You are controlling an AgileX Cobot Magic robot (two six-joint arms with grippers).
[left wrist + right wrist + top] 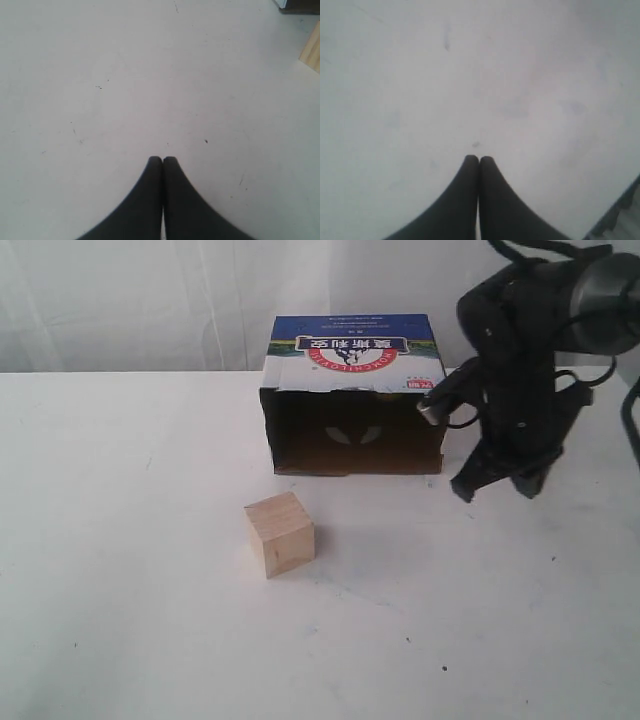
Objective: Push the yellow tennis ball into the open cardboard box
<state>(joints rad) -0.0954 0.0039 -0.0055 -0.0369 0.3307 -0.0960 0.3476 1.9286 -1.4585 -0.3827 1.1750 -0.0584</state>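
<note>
The open cardboard box (352, 390) lies on its side at the back of the white table, its dark opening facing the front. No yellow tennis ball shows in any view; only two pale patches show inside the box. My right gripper (495, 483) hangs just right of the box's opening, low over the table. In the right wrist view that gripper (479, 159) is shut on nothing, above bare table. My left gripper (162, 160) is also shut and empty over bare table; it is outside the exterior view.
A pale wooden cube (280, 533) stands in front of the box, slightly left of its opening. Its corner (312, 52) and a corner of the box (300, 6) show in the left wrist view. White table (120, 540) spreads around them.
</note>
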